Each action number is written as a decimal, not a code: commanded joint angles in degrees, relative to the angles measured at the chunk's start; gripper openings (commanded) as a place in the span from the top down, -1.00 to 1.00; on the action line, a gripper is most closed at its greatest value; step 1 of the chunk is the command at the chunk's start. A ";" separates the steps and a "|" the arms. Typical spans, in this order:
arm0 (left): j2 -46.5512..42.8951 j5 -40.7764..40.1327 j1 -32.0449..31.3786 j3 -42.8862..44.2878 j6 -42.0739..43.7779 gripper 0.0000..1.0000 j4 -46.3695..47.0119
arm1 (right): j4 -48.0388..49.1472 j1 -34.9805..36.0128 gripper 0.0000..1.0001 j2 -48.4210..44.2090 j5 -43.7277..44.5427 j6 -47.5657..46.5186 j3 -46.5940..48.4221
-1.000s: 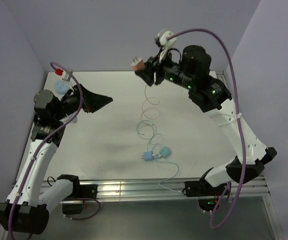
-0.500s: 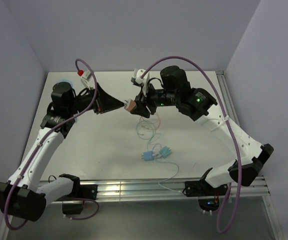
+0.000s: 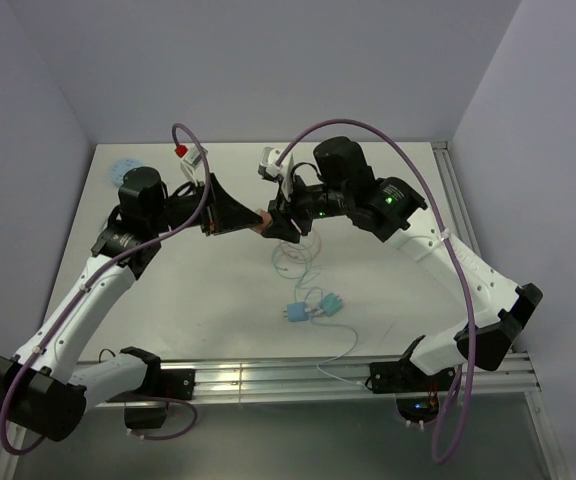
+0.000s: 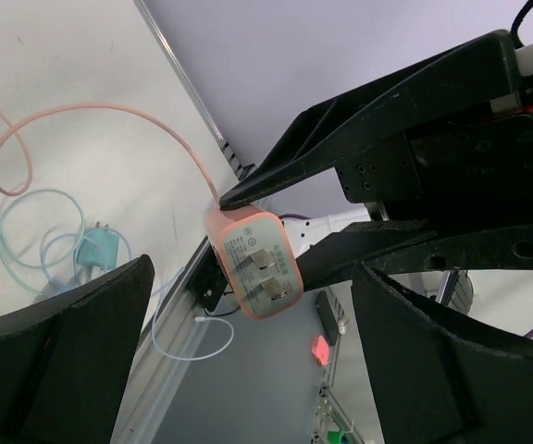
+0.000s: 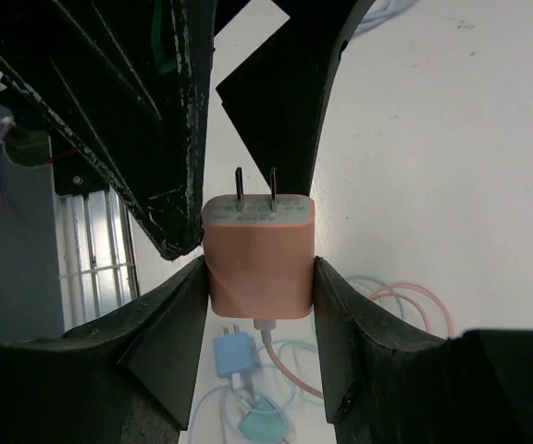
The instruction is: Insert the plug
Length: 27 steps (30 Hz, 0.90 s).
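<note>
A pink charger plug (image 3: 261,221) with two metal prongs is held in the air above the table's middle. My right gripper (image 3: 272,226) is shut on its sides, seen clearly in the right wrist view (image 5: 258,268). The plug (image 5: 258,259) points its prongs at my left gripper (image 3: 242,213), which is open. In the left wrist view the plug (image 4: 254,264) faces the camera, prongs first, just ahead of my open left gripper (image 4: 248,370). Its pink cable (image 3: 298,232) hangs down to the table. No socket shows.
A blue charger (image 3: 294,312) and a teal charger (image 3: 331,300) lie on the white table (image 3: 168,290) amid coiled thin cables (image 3: 296,262). A pale blue round object (image 3: 123,170) sits at the back left corner. A metal rail (image 3: 268,375) runs along the near edge.
My right gripper has brought the plug down and left from high at the back. My left gripper has swung right and now meets the plug, prongs at its open fingers.
</note>
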 commanded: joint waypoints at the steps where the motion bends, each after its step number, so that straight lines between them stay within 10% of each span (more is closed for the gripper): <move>1: 0.69 -0.76 -1.07 1.30 0.95 -0.86 -0.16 | 0.69 0.64 1.00 -0.38 -1.21 -1.25 0.50; 11: 2.10 -1.29 -2.39 1.82 0.24 -0.49 -0.51 | -1.24 1.69 1.00 1.21 0.37 -1.60 2.88; 20: 1.58 0.73 -2.65 0.68 -0.02 0.50 0.46 | 2.09 2.57 0.99 1.04 8.44 1.38 0.95; 22: 1.49 0.91 -2.65 0.68 0.15 0.99 0.03 | 3.94 2.66 0.75 0.68 11.88 2.96 -0.19; 27: 0.44 -1.19 -2.65 -0.55 -0.55 0.99 1.86 | 9.20 2.49 0.02 -1.25 16.26 7.09 -4.14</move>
